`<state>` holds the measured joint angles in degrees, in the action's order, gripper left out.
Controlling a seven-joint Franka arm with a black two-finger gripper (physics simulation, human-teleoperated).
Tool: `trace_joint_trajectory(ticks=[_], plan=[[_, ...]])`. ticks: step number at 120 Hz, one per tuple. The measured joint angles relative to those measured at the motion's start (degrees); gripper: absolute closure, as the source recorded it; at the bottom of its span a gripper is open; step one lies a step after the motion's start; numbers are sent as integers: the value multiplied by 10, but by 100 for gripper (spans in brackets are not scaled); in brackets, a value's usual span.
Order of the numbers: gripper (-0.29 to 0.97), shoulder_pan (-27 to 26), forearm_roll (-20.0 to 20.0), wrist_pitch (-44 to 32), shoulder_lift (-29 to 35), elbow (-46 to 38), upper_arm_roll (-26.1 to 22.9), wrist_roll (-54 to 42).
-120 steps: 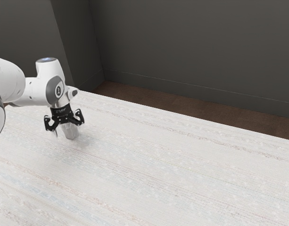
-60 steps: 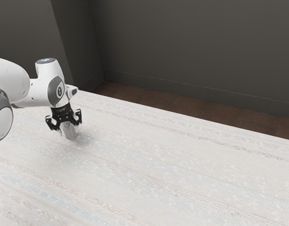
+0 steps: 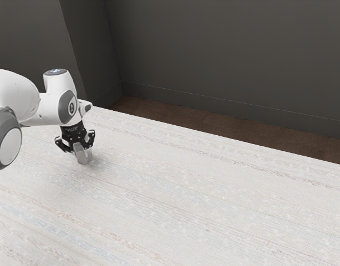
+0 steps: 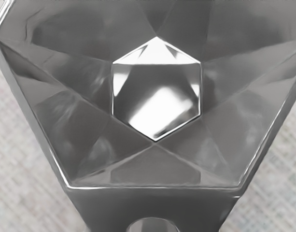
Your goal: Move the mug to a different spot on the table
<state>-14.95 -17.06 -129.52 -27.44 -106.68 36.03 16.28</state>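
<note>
A silvery, faceted mug stands upright on the pale table near the exterior view's left. My gripper is lowered over its top, black fingers standing on either side of the rim, still spread and open. The mug's lower body shows beneath the hand. In the wrist view I look straight down into the mug: a hexagonal rim, sloping shiny walls and a bright hexagonal bottom. A rounded part of the mug, likely its handle, sits just outside the rim under the hand.
The table stretches wide toward the exterior view's right and front. Dark walls and a brown floor strip lie beyond its far edge. My white arm comes in from the left.
My hand has stayed at about the same height and place over the mug. The finger spread looks somewhat narrower. The mug stays where it stood.
</note>
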Motion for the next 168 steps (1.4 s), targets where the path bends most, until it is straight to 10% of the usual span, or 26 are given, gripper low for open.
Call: trace_joint_trajectory(ticks=[168], plan=[[73,-4,46,22,-5,73,-20,27]])
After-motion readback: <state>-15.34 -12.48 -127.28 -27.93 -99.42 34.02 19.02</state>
